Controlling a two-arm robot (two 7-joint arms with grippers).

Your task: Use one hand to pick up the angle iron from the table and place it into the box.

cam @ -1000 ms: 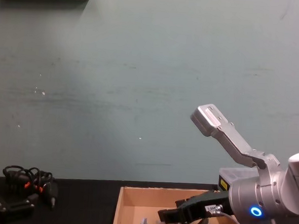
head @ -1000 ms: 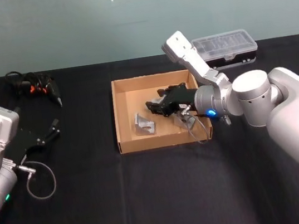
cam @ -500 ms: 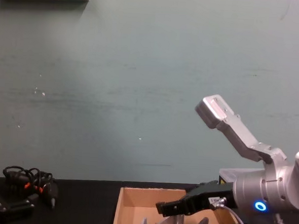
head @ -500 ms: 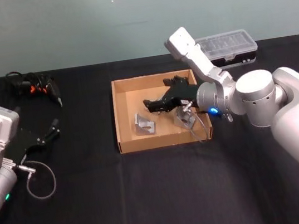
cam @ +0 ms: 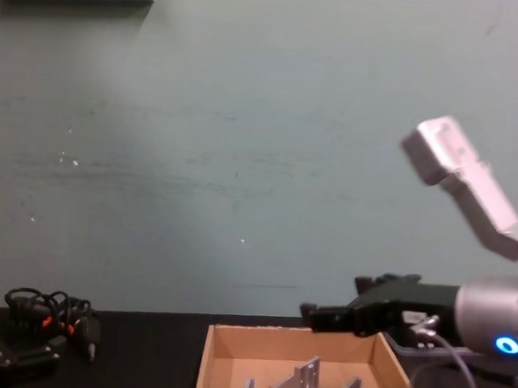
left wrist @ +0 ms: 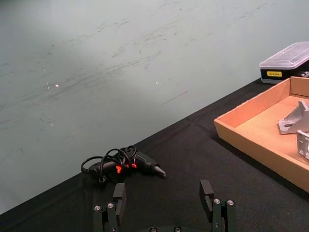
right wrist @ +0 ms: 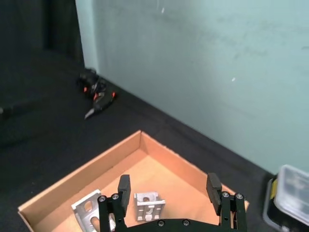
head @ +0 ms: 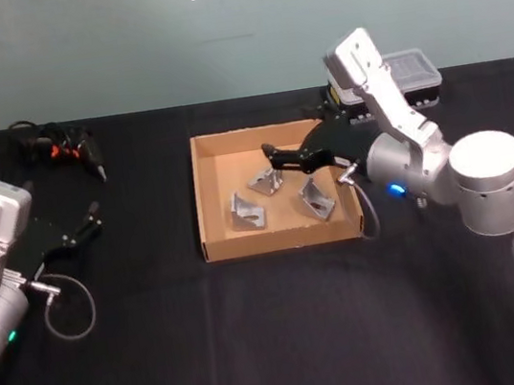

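Box [head: 208, 200] on black table [head: 258, 328] holding three angle irons [head: 266, 182]; right hand [head: 283, 158] above it, fingers wide, empty; left hand [head: 87, 223] parked, fingers wide.

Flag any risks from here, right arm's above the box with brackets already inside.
1. The right gripper hangs open and empty over the box, just above three angle irons; a low sweep might knock one.
2. The arm's cable loops by the box's right wall and could drag it.
3. The plastic case sits behind that arm; a backward swing could hit it.
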